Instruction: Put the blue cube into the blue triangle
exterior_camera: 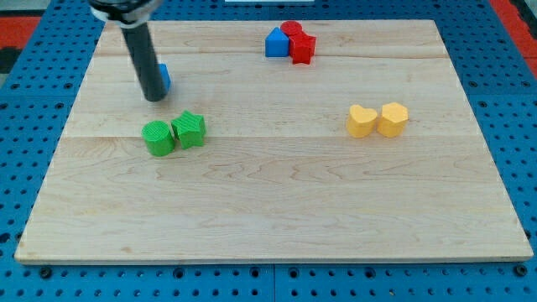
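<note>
The blue cube (pixel 164 77) sits at the view's upper left of the wooden board (pixel 268 210), mostly hidden behind my rod. My tip (pixel 154 98) rests just below and left of the cube, touching or nearly touching it. The blue triangle (pixel 276 42) sits near the view's top centre, with two red blocks (pixel 300 44) pressed against its right side.
A green cylinder (pixel 158 137) and a green star-like block (pixel 190 129) sit together just below my tip. Two yellow blocks (pixel 377 120) sit side by side at the view's right. Blue pegboard surrounds the board.
</note>
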Available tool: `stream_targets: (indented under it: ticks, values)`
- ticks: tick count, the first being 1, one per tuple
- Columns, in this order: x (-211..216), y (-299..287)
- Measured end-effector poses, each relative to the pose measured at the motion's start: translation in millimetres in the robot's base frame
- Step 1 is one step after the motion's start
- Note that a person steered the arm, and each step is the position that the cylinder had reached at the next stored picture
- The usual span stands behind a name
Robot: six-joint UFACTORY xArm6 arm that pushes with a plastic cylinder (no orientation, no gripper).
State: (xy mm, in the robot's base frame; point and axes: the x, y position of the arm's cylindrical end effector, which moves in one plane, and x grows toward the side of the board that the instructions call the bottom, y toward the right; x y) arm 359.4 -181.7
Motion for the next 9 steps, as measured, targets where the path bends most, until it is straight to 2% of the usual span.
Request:
stream_targets:
  ticks: [2,3,5,6,7,9]
  values:
    - [-43,0]
    - [-47,-46]
    - [-67,31]
    - [-72,1]
    - [-90,19]
    - [-98,158]
